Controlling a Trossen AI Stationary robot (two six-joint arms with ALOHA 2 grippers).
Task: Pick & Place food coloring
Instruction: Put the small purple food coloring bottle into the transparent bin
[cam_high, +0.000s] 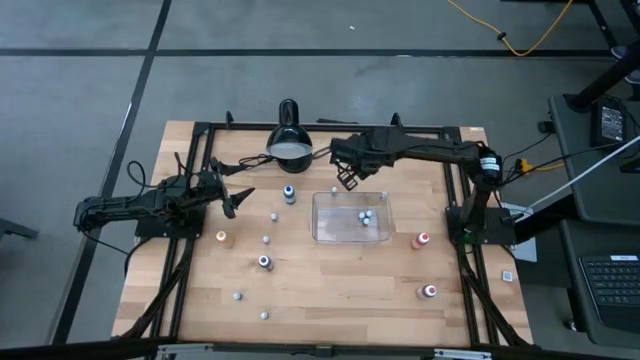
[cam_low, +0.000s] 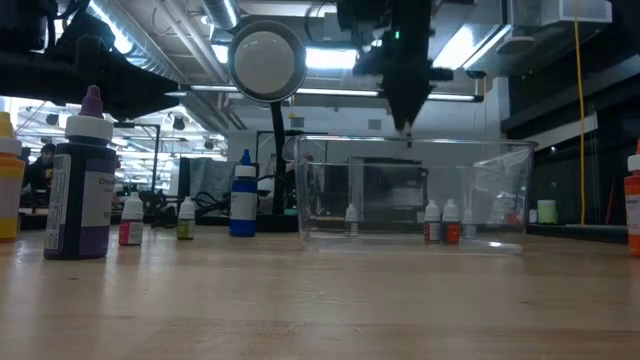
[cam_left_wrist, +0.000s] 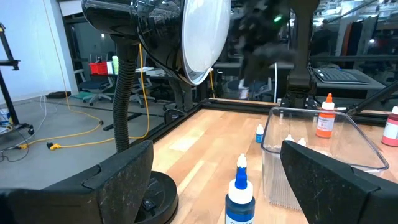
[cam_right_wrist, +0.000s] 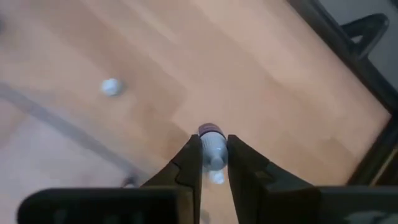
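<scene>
Pinched between my right gripper's (cam_right_wrist: 214, 160) dark, tapered fingers is a tiny dark food-coloring bottle (cam_right_wrist: 212, 144) with a white cap, held above bare wood grain. The high view shows that arm reaching to the clear plastic tray's (cam_high: 318, 205) far rim. My left gripper (cam_left_wrist: 217, 177) is spread wide, a blue-topped bottle (cam_left_wrist: 240, 186) framed between its textured fingers.
</scene>
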